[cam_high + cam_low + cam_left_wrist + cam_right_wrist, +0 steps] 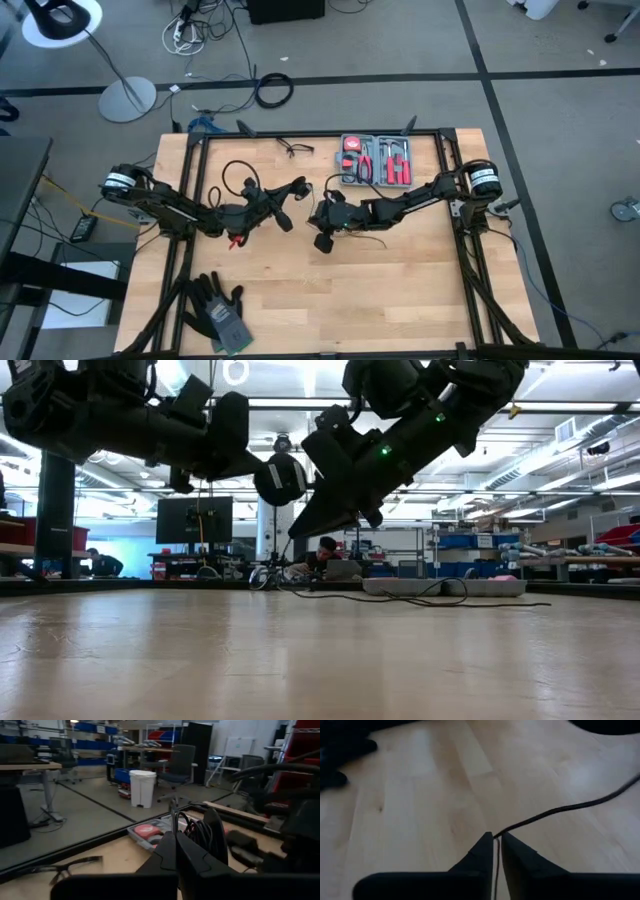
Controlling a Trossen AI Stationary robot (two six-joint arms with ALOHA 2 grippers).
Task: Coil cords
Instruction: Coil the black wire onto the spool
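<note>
The thin black cord lies partly on the wooden table, with a slack bend toward the right. Several turns of it [199, 831] are gathered at my left gripper [298, 187], which is shut and points level toward the far right, above the table's middle. My right gripper [321, 238] is just right of it, slanting down, shut on a run of the cord [555, 811]. A small round black shape [280, 478] hangs between the two grippers; I cannot tell whether it is the puck. My left gripper is shut on the cord where the gathered turns [196, 826] rise just past its fingertips [165, 854], with one strand [173, 817] standing up from them. The bundle is lifted clear of the table. The fingers hide which strands they pinch. My right gripper pinches a single strand of the cord [496, 840] between its two fingertips, coming from above and slanting down. From the fingers the strand runs away over the table, curved and slack.
A red tool kit [375, 160] lies open at the far edge, black glasses [290, 148] lie to its left, and dark gloves [220, 310] lie at the near left. A thick cable ring [273, 90] is on the floor beyond the table. There is bare wood at the near right.
</note>
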